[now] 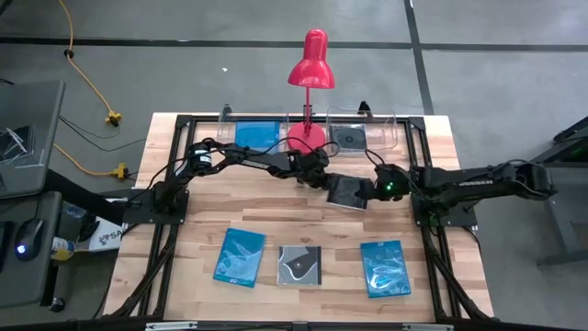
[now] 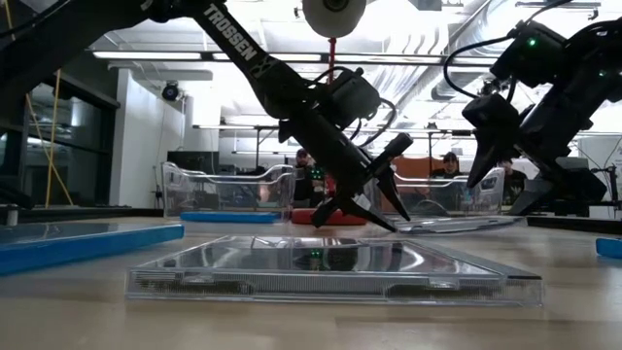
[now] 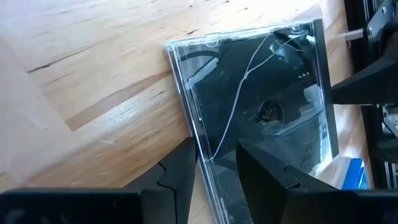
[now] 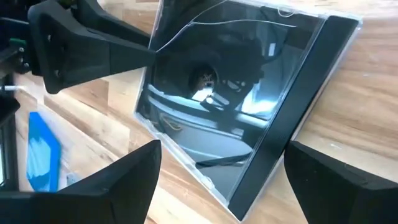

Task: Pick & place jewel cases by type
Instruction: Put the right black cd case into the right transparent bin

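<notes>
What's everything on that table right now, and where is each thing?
Blue jewel cases: three; two in the front row, one in the left clear tray.
Dark jewel cases: three; front row middle, right clear tray, table centre between both tools.
Clear trays: two, back edge.
Lamp: one, red, back centre.
Left tool: pinching the centre case's edge.
Right tool: open, straddling the same case.

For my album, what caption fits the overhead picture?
Left gripper pinches a dark case while the open right gripper waits beside it.
</notes>
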`<state>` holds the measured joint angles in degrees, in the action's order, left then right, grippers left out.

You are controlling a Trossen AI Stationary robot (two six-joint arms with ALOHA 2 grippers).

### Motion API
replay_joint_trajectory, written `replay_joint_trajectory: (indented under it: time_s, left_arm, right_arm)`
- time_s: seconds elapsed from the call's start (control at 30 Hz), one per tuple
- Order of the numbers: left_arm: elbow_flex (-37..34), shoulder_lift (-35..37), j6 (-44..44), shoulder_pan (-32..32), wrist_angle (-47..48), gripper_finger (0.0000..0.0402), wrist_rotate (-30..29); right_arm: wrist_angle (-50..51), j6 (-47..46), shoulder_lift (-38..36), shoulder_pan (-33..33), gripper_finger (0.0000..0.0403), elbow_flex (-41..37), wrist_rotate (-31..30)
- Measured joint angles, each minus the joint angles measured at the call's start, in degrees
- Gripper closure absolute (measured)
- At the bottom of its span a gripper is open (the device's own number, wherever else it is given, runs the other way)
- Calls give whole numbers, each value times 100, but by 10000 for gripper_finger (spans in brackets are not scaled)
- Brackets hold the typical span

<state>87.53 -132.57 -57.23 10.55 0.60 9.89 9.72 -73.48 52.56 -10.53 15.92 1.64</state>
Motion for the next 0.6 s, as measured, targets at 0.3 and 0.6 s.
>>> replay_joint_trajectory:
  time_s: [0.3,0.6]
  left_arm:
    - [22,-12,44,-1,21,282,-2]
    - [30,-33,77,-14,-13,282,-44]
  right_arm:
    - [356,-700,-20,34,91,48,-264]
    - [881,-1192,112,276,91,46,-438]
